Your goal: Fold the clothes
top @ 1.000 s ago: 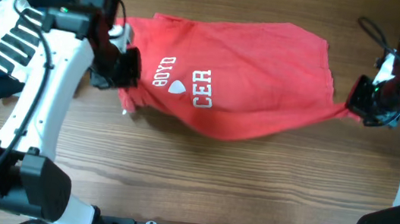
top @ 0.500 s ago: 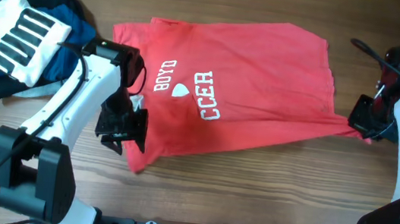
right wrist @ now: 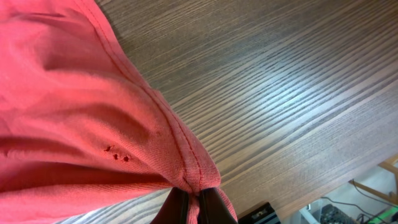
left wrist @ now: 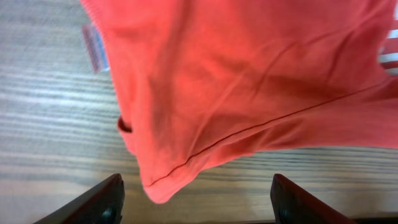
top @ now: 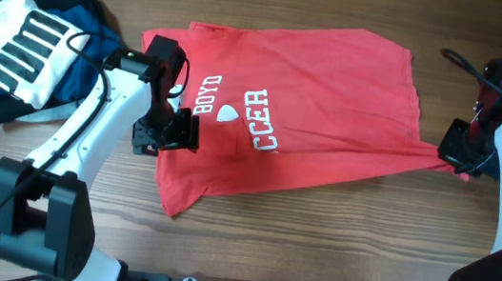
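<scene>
Wooden table (top: 314,249) with a red T-shirt (top: 322,111) spread across frame centre. Left gripper (top: 167,136) hovers released over its left edge; right gripper (top: 454,151) pinches the right hem. Soft, light cloth, probably best grasped at corners.

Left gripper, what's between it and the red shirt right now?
Nothing. In the left wrist view the shirt has its corner lying between the fingers of the open left gripper, wood showing either side.

Left end effector (left wrist: 194,202) hovers, fingers (left wrist: 102,199) spread; right end effector (right wrist: 194,208) is pinched tight.
</scene>
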